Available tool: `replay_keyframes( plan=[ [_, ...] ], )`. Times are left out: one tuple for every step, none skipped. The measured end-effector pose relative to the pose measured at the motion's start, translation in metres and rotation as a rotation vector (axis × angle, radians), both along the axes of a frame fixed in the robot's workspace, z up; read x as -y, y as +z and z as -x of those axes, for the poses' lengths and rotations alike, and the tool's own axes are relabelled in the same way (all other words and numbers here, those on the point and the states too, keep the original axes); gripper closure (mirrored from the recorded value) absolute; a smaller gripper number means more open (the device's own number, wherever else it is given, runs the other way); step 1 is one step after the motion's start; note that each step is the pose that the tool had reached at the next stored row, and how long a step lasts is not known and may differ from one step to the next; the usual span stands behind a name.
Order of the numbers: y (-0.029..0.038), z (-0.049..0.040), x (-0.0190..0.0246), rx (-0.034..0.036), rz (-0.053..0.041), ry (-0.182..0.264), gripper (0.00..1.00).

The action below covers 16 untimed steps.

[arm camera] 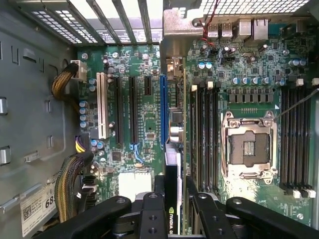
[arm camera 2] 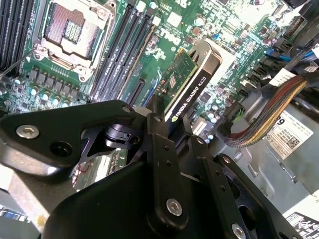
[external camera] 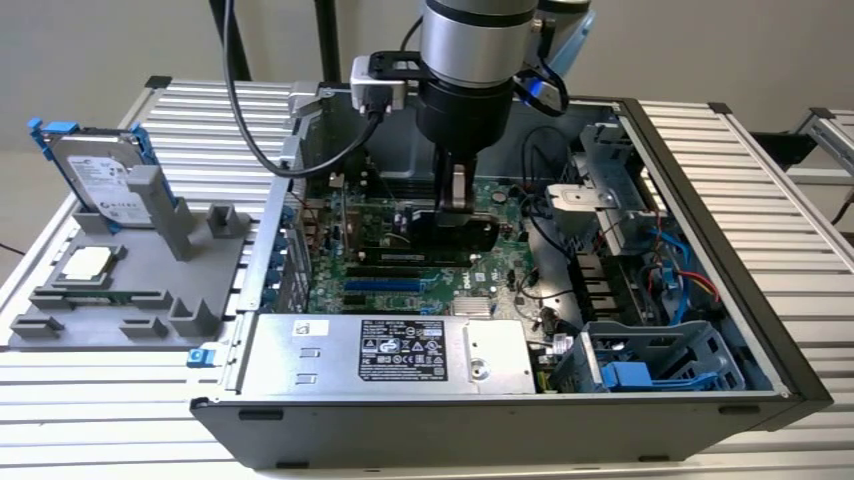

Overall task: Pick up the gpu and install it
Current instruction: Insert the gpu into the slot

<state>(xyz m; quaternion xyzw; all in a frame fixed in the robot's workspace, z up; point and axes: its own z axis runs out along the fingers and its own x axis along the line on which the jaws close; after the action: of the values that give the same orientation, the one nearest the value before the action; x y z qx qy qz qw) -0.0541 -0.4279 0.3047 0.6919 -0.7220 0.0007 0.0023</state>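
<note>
The gpu point(arm camera 2: 192, 82) is a thin card with a green board on one face and a black shroud on the other. It stands on edge inside the open computer case point(external camera: 747, 300), over the motherboard point(external camera: 400, 270). My gripper point(external camera: 454, 200) comes down from above and is shut on the card's upper edge. In the first wrist view the gpu point(arm camera: 174, 144) is seen edge-on beside the long blue slot point(arm camera: 163, 109), with its metal bracket end point(arm camera: 172, 67) toward the case's rear wall. The gripper point(arm camera: 174, 185) clamps it from both faces. Whether the card sits in a slot is hidden.
The empty processor socket point(arm camera: 249, 144) and memory slots point(arm camera: 204, 129) lie beside the card. Cable bundles point(arm camera 2: 264, 119) and the power supply point(external camera: 387, 350) sit at the case's near side. Outside, on the exterior view's left, a grey fixture point(external camera: 120, 300) holds a hard drive point(external camera: 100, 175).
</note>
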Motion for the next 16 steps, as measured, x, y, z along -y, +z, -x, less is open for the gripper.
replay_keyframes(
  plan=[
    [-0.0005,0.0000,0.0000,0.0000,0.0000,0.000,1.00],
    [-0.0011,0.0000,0.0000,0.0000,0.0000,0.000,1.00],
    [-0.0013,0.0000,0.0000,-0.0001,0.0001,0.000,1.00],
    [-0.0014,0.0000,0.0000,-0.0001,0.0003,0.000,1.00],
    [-0.0018,0.0000,0.0000,-0.0001,0.0001,0.000,1.00],
    [-0.0021,0.0000,0.0000,0.0000,0.0000,0.000,1.00],
    [-0.0021,0.0000,0.0000,0.0000,0.0000,0.000,1.00],
    [-0.0022,0.0000,0.0000,0.0000,0.0000,0.000,1.00],
    [-0.0022,0.0000,0.0000,0.0000,0.0001,0.000,1.00],
    [-0.0022,0.0000,0.0000,0.0000,0.0000,0.000,1.00],
    [-0.0022,0.0000,0.0000,0.0000,0.0001,0.000,1.00],
    [-0.0023,0.0000,0.0000,-0.0001,0.0001,0.000,1.00],
    [-0.0025,0.0000,0.0000,0.0000,0.0000,0.000,1.00],
    [-0.0030,0.0000,0.0000,0.0002,-0.0003,0.000,1.00],
    [-0.0033,0.0004,0.0000,0.0001,-0.0003,-0.001,1.00],
    [-0.0037,0.0008,0.0000,0.0000,-0.0001,-0.002,1.00]
  ],
)
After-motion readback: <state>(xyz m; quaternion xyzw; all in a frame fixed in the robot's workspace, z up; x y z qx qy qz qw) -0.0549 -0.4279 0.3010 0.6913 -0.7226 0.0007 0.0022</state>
